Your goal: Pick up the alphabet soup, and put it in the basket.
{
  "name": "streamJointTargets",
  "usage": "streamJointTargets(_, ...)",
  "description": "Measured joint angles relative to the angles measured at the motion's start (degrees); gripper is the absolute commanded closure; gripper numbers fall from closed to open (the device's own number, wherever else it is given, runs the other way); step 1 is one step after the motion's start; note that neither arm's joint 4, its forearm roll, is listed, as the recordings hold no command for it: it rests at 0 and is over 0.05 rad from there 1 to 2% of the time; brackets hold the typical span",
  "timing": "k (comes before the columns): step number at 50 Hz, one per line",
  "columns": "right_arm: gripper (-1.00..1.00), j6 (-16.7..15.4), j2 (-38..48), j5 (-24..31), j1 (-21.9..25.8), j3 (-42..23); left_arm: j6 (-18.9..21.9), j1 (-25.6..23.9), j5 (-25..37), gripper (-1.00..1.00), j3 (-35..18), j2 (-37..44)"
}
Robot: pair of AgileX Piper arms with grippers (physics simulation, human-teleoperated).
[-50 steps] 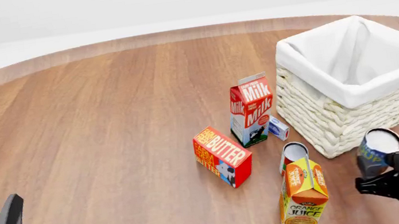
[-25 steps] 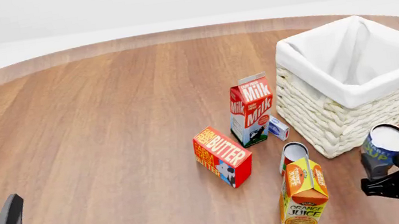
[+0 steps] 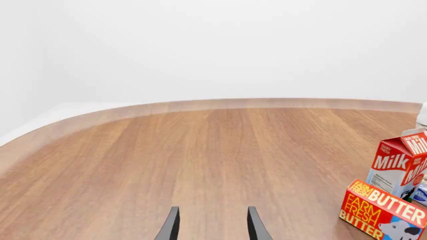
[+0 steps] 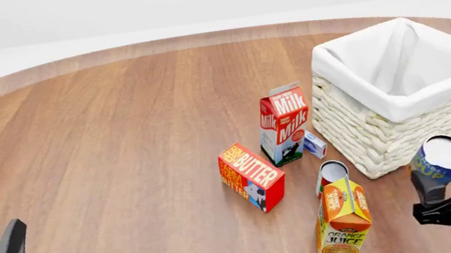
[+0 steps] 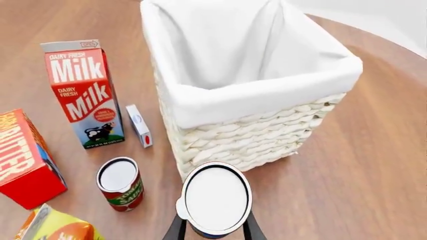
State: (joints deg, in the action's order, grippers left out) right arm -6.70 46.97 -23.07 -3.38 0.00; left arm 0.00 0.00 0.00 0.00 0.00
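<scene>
the right claw (image 5: 213,231), clamped on the upright blue-labelled silver-topped alphabet soup can (image 4: 440,164), hangs just short of the cream woven cloth-lined basket (image 4: 366,127) ahead; the left claw (image 3: 211,226) rests apart.

Basket (image 4: 384,138) at right; milk carton (image 4: 283,125) just left of it, butter box (image 4: 252,176) in front-left, soup (image 4: 439,160) held near basket's front corner.

A round-edged wooden table (image 4: 123,146) carries the basket (image 4: 383,132) at the right. Just beside the basket stand a milk carton (image 4: 284,124) and a small white box (image 4: 314,145). Nearer lie a butter box (image 4: 252,176), a red-labelled can (image 4: 331,176) and an orange juice carton (image 4: 342,219).
</scene>
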Motion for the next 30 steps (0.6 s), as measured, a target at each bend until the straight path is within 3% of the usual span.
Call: streamJointTargets(30, 1.0, -0.88, -11.4, 12.61, 1.06, -4.57, 0.0, 0.0, 0.0, -1.0, 0.0, 0.0)
